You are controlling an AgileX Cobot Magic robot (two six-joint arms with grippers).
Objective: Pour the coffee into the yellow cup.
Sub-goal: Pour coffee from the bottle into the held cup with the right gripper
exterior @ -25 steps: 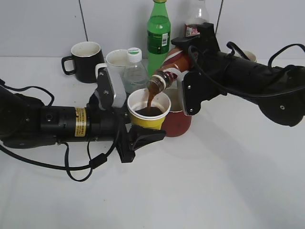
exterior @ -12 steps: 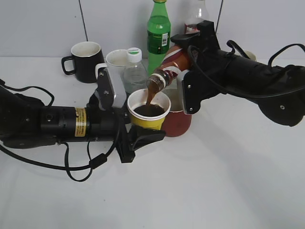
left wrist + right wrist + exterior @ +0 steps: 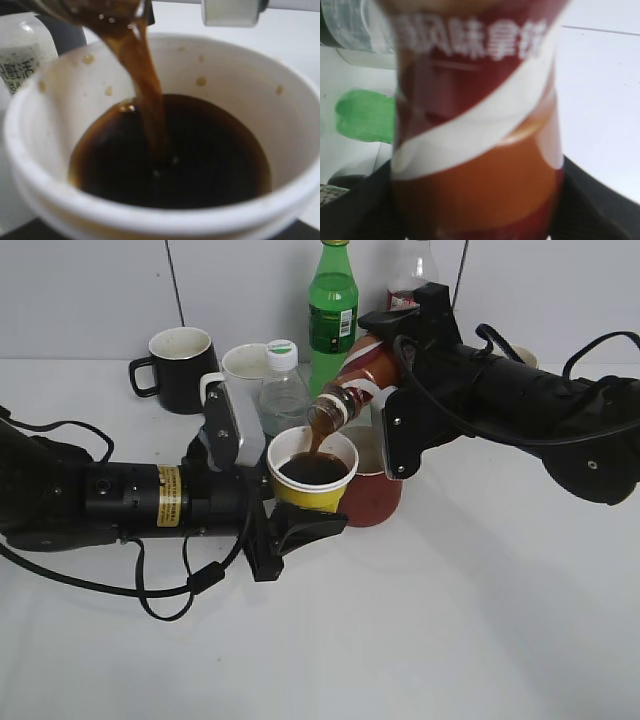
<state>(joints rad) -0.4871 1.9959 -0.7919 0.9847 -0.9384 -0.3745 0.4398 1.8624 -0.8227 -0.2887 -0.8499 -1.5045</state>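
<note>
My left gripper (image 3: 270, 495) is shut on the yellow cup (image 3: 313, 495), held upright above the table. The cup's white inside (image 3: 240, 85) holds dark coffee (image 3: 200, 150). My right gripper (image 3: 395, 390) is shut on the brown coffee bottle (image 3: 360, 375), tilted mouth-down over the cup. A brown stream (image 3: 315, 445) runs from the bottle's mouth into the cup (image 3: 147, 90). In the right wrist view the bottle (image 3: 475, 150) with its white swoosh fills the frame; the dark fingers show at the bottom left and right.
A dark-red mug (image 3: 375, 500) stands right behind the yellow cup. At the back are a black mug (image 3: 180, 365), a white mug (image 3: 240, 365), a small clear bottle (image 3: 283, 390), a green bottle (image 3: 332, 315) and a clear red-label bottle (image 3: 410, 285). Cables lie at the front left.
The coffee level in the yellow cup has risen a little. Both arms hold their places and the stream keeps running.
</note>
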